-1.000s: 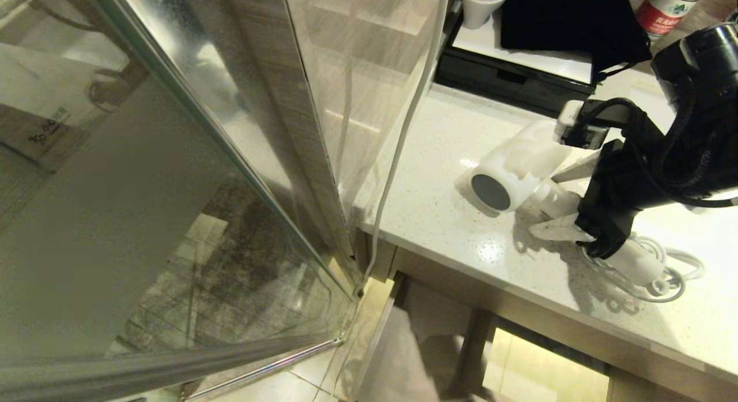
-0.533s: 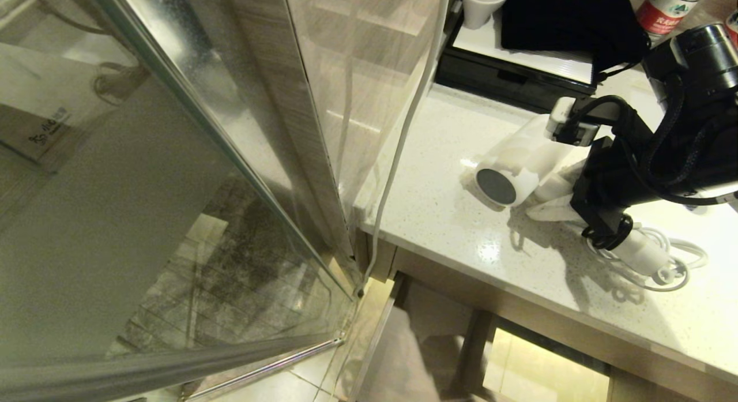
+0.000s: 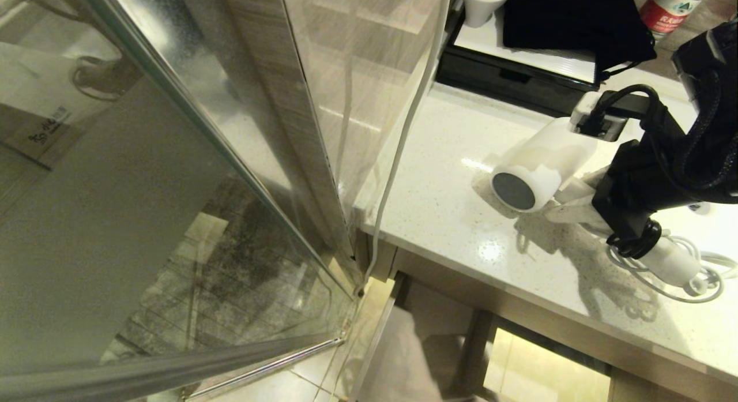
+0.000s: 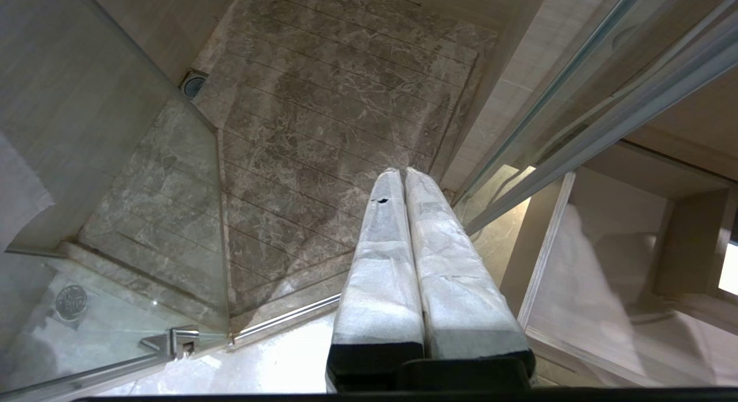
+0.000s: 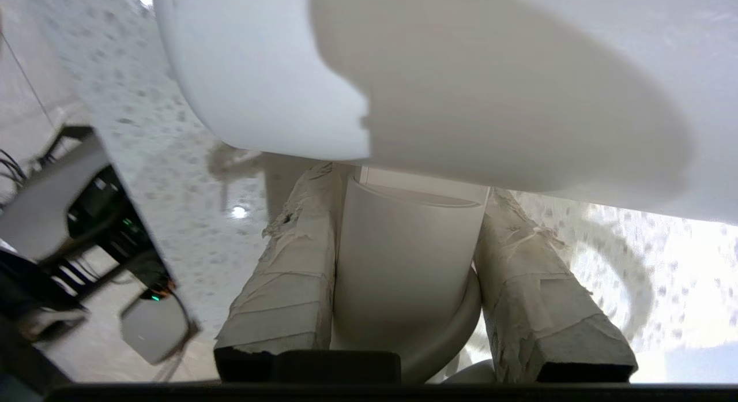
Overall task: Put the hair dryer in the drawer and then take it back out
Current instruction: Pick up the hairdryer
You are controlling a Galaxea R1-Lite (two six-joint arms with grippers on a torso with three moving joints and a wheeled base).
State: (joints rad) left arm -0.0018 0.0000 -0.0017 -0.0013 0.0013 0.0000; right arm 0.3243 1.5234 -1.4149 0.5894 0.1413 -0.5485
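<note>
The white hair dryer point(image 3: 542, 160) is over the speckled white counter point(image 3: 438, 223), its dark grey round end point(image 3: 512, 191) facing the counter's front edge. My right gripper point(image 3: 571, 201) is shut on the straight handle point(image 5: 403, 263), one taped finger point(image 5: 288, 275) on each side just below the barrel. The coiled white cord point(image 3: 692, 275) trails on the counter behind the handle's end. The drawer point(image 3: 519, 312), a beige wood-grain box right under the counter's edge, stands open. My left gripper point(image 4: 403, 177) hangs shut and empty above the shower floor.
A black tray point(image 3: 507, 73) at the counter's back carries a white cup point(image 3: 484, 4) and a black cloth bag point(image 3: 571, 21); a bottle point(image 3: 663, 10) stands beside it. A glass shower door point(image 3: 173, 188) fills the left. A white cable point(image 3: 398, 154) hangs down the wall.
My right gripper's fingers closed on the dryer's handle. The dryer then rose slightly with the gripper.
</note>
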